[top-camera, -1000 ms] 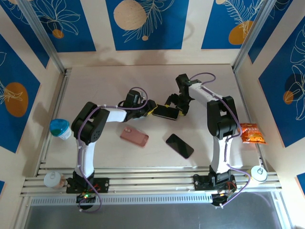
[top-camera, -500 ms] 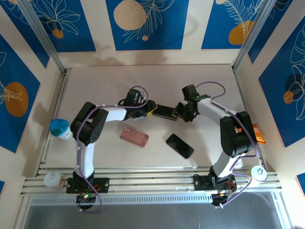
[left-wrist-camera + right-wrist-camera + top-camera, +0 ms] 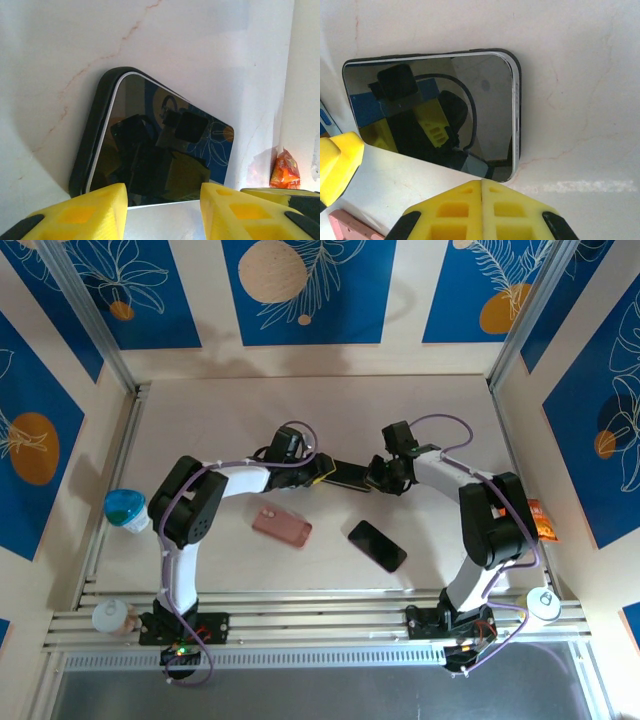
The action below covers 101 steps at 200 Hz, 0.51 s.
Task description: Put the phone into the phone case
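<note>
The phone point(image 3: 347, 476) lies glossy side up at mid-table, and a black phone case point(image 3: 89, 145) rims its left edge and far corner. My left gripper point(image 3: 320, 470) is part open at the phone's left end: its yellow fingers point(image 3: 95, 205) are apart at the near end, seen in the left wrist view point(image 3: 163, 192). My right gripper point(image 3: 376, 478) is shut with nothing in it. Its tips point(image 3: 481, 184) rest at the near right corner of the phone point(image 3: 435, 105). The black case point(image 3: 518, 67) shows along that side too.
A pink case point(image 3: 281, 526) and a second black phone point(image 3: 377, 545) lie nearer the bases. An orange snack bag point(image 3: 538, 520) sits at the right wall, a teal-lidded cup point(image 3: 127, 508) on the left, and small white cups point(image 3: 110, 616) at the front rails.
My right arm swung down toward the phone's right end and its gripper went from open to shut. The left gripper stayed part open and barely moved.
</note>
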Tool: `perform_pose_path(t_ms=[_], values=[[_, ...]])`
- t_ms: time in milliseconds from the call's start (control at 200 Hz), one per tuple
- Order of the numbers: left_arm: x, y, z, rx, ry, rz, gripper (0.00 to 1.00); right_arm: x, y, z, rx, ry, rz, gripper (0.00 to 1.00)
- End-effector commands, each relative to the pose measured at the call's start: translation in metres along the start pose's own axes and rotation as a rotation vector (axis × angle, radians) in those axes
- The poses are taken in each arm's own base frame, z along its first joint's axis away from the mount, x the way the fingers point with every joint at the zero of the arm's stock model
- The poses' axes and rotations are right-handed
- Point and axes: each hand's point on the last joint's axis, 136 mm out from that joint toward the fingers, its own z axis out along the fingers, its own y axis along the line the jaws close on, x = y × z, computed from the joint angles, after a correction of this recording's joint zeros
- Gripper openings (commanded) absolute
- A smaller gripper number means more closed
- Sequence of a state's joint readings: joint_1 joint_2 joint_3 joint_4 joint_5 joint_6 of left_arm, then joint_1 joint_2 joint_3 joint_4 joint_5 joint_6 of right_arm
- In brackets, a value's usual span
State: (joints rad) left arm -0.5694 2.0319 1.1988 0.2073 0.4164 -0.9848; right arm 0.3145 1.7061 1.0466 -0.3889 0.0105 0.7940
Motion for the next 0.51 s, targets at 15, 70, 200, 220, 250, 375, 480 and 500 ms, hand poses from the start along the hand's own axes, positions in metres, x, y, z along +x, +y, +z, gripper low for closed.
perform_pose_path(t_ms=[15, 70, 200, 220, 250, 375, 480, 500], values=[[-0.001, -0.003, 0.002, -0.019, -0.001, 0.033, 0.44, 0.005, -0.002, 0.009, -0.006, 0.029, 0.009, 0.03], [0.0, 0.001, 0.003, -0.028, 0.002, 0.033, 0.44, 0.006, -0.004, 0.011, -0.002, 0.031, 0.009, 0.02], [0.002, 0.005, 0.003, -0.047, 0.01, 0.038, 0.44, 0.007, -0.007, 0.015, 0.006, 0.036, 0.013, 0.02], [0.002, 0.006, 0.004, -0.049, 0.011, 0.041, 0.44, 0.008, -0.008, 0.016, 0.009, 0.038, 0.015, 0.02], [0.002, 0.007, 0.004, -0.052, 0.011, 0.043, 0.44, 0.008, -0.009, 0.018, 0.013, 0.042, 0.016, 0.01], [0.001, 0.007, 0.003, -0.06, 0.01, 0.052, 0.44, 0.009, -0.01, 0.019, 0.016, 0.047, 0.02, 0.01], [0.0, 0.009, 0.004, -0.075, 0.017, 0.052, 0.44, 0.01, -0.011, 0.019, 0.019, 0.048, 0.022, 0.01], [0.001, 0.008, 0.004, -0.074, 0.019, 0.054, 0.44, 0.01, -0.011, 0.019, 0.019, 0.049, 0.022, 0.01]])
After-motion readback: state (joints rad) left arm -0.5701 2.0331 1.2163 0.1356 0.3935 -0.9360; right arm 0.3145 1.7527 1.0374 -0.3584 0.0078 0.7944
